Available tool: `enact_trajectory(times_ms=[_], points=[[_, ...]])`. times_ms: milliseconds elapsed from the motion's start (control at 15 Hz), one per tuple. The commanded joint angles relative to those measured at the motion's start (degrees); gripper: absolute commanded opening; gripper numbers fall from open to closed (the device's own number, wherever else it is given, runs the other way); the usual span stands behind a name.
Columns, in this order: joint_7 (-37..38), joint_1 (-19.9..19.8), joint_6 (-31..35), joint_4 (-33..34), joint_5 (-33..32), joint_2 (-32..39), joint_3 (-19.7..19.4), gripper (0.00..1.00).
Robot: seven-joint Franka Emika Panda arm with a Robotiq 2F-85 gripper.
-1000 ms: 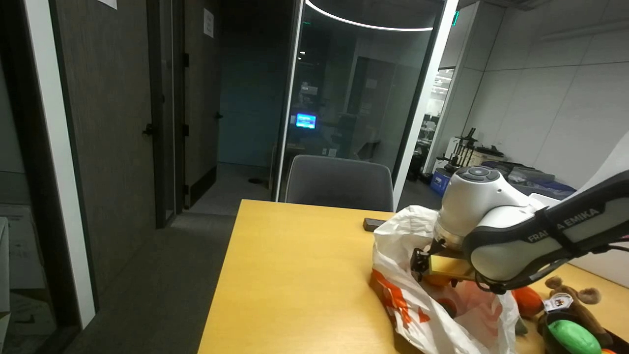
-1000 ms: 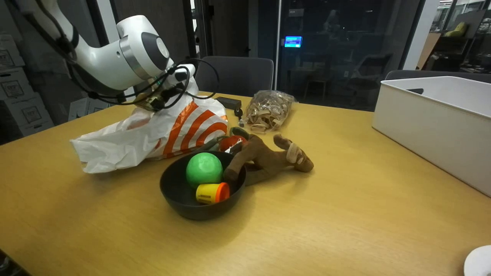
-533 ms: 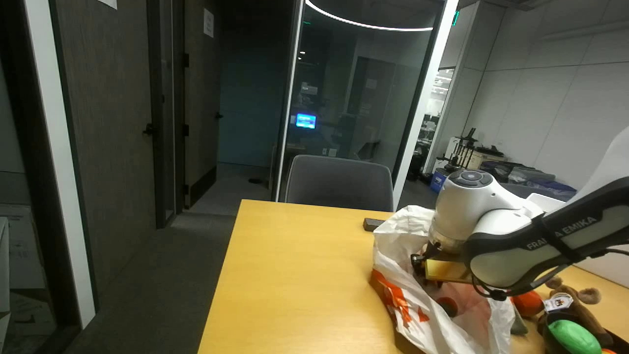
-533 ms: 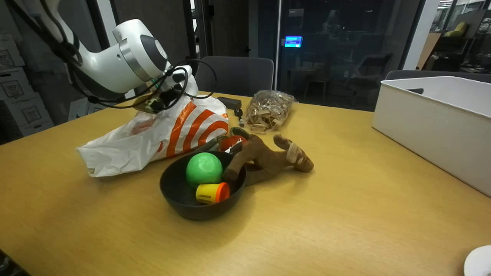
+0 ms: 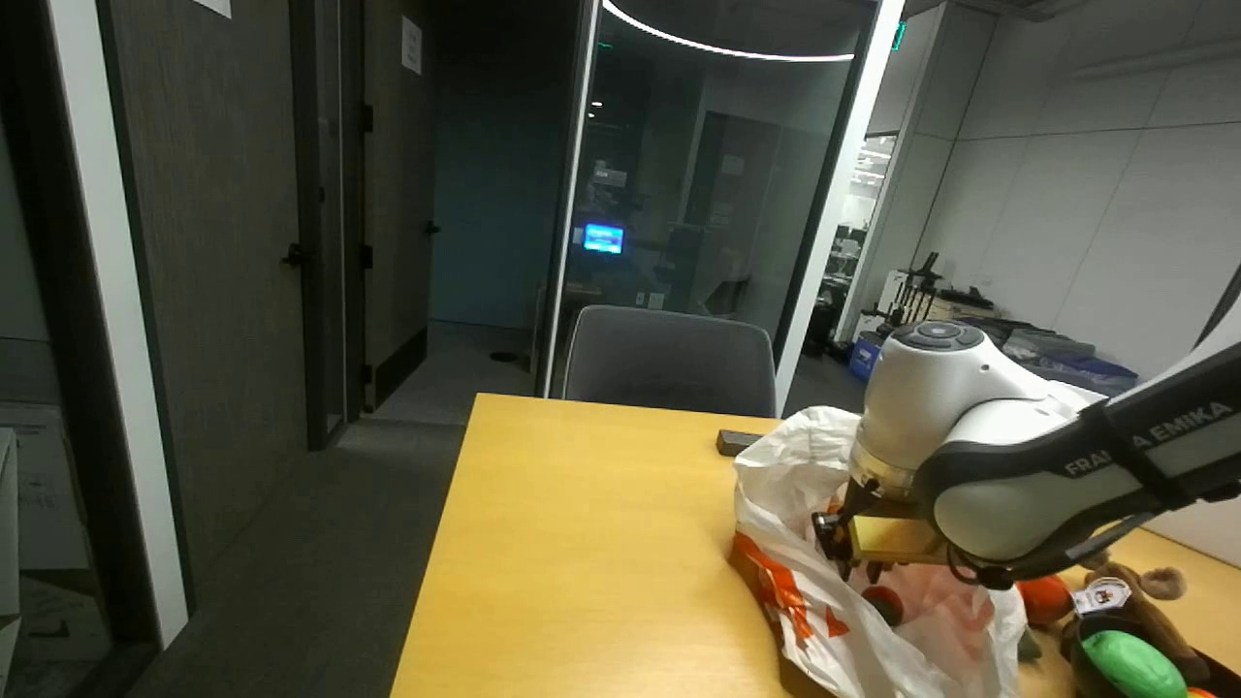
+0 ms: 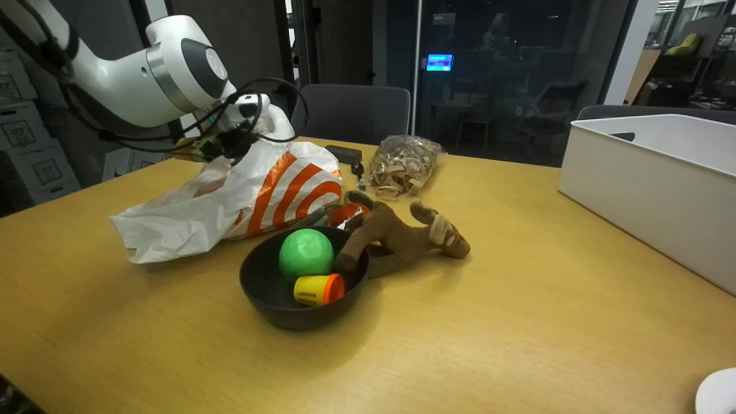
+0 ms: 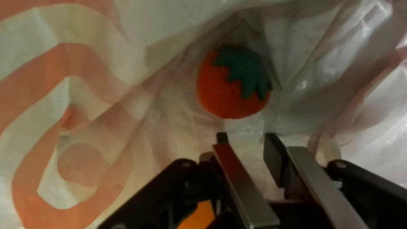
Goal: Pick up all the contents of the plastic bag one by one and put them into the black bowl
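The white plastic bag (image 5: 766, 582) with orange-red print lies on the table, also seen in an exterior view (image 6: 276, 195). In the wrist view a red toy strawberry (image 7: 232, 92) with green leaves lies inside it; it also shows in an exterior view (image 5: 884, 603). My gripper (image 7: 245, 138) is inside the bag, its fingers apart with only bag behind the gap. The strawberry is beyond the fingertips. An orange thing (image 7: 197, 218) shows partly behind the finger linkage. The black bowl (image 6: 299, 319) holds a green ball (image 6: 306, 253) and a yellow tub with orange lid (image 6: 316, 290).
A brown plush animal (image 6: 402, 238) leans over the bowl's rim. A red thing (image 6: 348, 214) lies between bowl and bag. A clear bag of tan pieces (image 6: 402, 167) and a black block (image 6: 344, 154) are behind. A white bin (image 6: 644, 190) stands to the side.
The arm dipped slightly, then rose and shifted left in an exterior view. The bag's loose end shifted slightly. An orange thing near the gripper in the bag has become mostly hidden.
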Motion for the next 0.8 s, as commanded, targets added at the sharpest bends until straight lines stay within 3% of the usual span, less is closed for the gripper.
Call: enact_trajectory(times_ms=[0, 200, 333, 733], points=[[-2.1, -0.6, -2.4, -2.3, 3.7, -6.0, 1.7, 0.66], [5.2, -0.7, -3.2, -0.4, 2.6, -6.7, 1.3, 0.9], [8.7, -1.5, -3.7, 0.8, 3.9, -6.6, 1.6, 1.0], [18.5, -3.2, -5.9, 4.2, 6.5, -3.8, 1.5, 1.0]])
